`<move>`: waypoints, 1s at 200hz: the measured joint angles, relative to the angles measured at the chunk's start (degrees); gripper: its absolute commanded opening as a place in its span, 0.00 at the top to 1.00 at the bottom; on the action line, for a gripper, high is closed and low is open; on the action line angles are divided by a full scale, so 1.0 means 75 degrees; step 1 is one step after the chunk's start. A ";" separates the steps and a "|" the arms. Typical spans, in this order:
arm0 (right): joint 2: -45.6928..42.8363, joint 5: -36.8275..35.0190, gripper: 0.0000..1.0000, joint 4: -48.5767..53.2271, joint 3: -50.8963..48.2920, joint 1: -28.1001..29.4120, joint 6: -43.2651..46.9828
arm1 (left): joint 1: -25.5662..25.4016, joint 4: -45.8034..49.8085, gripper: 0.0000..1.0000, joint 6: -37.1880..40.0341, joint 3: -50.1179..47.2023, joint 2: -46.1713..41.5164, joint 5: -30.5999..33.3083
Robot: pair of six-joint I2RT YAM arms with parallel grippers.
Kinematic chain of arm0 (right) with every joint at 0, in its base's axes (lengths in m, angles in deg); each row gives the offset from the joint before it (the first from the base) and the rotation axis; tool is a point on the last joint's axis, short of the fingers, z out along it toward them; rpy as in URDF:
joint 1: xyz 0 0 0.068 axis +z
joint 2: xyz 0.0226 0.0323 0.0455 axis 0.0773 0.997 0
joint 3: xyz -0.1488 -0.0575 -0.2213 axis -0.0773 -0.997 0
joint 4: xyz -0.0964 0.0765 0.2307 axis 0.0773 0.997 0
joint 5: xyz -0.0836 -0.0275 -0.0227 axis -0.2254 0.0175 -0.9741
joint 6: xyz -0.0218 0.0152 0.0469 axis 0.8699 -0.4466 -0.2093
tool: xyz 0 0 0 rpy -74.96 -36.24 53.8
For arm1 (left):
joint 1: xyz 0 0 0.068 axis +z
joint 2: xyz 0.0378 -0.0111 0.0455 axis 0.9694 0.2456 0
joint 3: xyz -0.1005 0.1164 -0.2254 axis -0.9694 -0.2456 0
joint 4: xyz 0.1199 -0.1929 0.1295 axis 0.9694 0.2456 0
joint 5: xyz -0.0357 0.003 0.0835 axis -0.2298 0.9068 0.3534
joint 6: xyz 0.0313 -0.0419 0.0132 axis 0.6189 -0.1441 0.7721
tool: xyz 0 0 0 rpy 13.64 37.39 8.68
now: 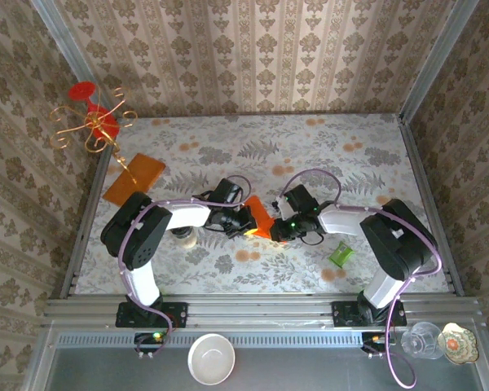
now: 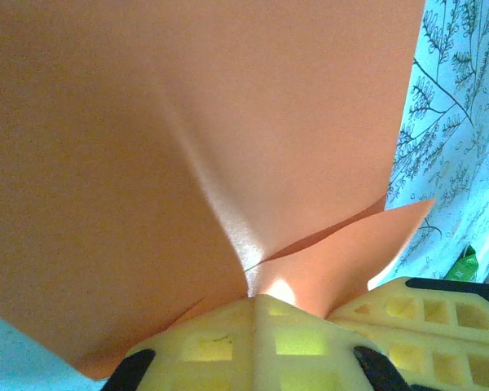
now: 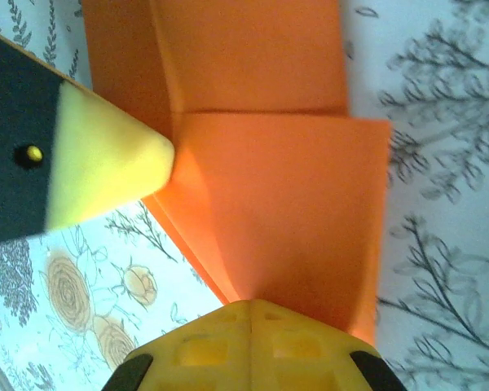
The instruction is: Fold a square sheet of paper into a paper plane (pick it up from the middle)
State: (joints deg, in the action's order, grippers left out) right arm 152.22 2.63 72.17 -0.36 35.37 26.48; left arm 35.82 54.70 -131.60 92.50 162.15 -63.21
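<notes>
Forearms (image 1: 183, 216) angled inward (toward centre), left gripper (image 2: 257, 305), right gripper (image 3: 248, 305) both pinching paper (image 1: 259, 213)

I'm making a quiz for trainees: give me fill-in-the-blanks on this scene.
1. The left pincer and right pincer are both ___ on the square sheet of paper.
2. The white bowl sits nearest the ___ arm's base.
3. The small green object lies beside the ___ arm.
Missing: shut; left; right.
</notes>
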 measured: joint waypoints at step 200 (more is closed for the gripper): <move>-0.0472 -0.0189 0.98 0.0003 0.0166 0.0058 -0.1023 | 0.0198 0.0615 0.93 0.0734 0.0326 0.0032 -0.0064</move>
State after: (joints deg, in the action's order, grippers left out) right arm 148.68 1.21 72.19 0.88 35.81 18.81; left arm 37.30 59.31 -126.09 94.95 162.39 -63.69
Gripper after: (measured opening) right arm 0.065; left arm 0.066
